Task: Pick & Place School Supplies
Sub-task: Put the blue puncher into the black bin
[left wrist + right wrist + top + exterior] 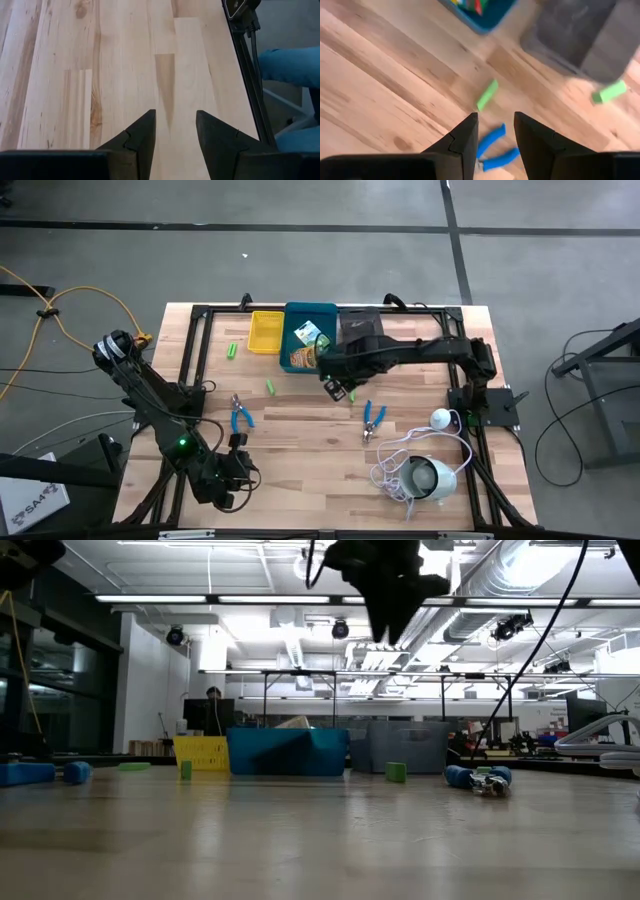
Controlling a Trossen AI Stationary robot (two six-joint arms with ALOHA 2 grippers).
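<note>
Right pincer (493, 131) hangs above the bench middle, just off the blue bin's near corner, fingers parted by a narrow gap, nothing held. Below it on the wood: one blue-handled tool (492, 149), handles splayed, and a green stub (487, 94) lying along the same slant as the handles; a second green stub (609, 92) sits farther off by the grey bin (590, 35).

Left pincer (175, 135) is parked low over the bench's near left part, fingers narrowly apart, empty, bare wood under it.

From above: right-hand tool (374, 417) lies with long axis running near-to-far, handles toward the far side, metal tip toward the coiled white cord (400, 470). Left-hand tool (240, 416) lies roughly the same way, handles toward the near side. Green stubs are scattered: one (232, 351) left of the yellow bin (266, 332), one (269, 386) near the bench middle. Two packs rest in the blue bin (310, 312), one upright-ish, one flat.

Bench (300, 480) is pale wood planks in a black frame. Grey floor around, yellow cable (60, 310) at left. Level view shows an open lab, ceiling strip lights, ducting, a person (212, 705) far behind.
</note>
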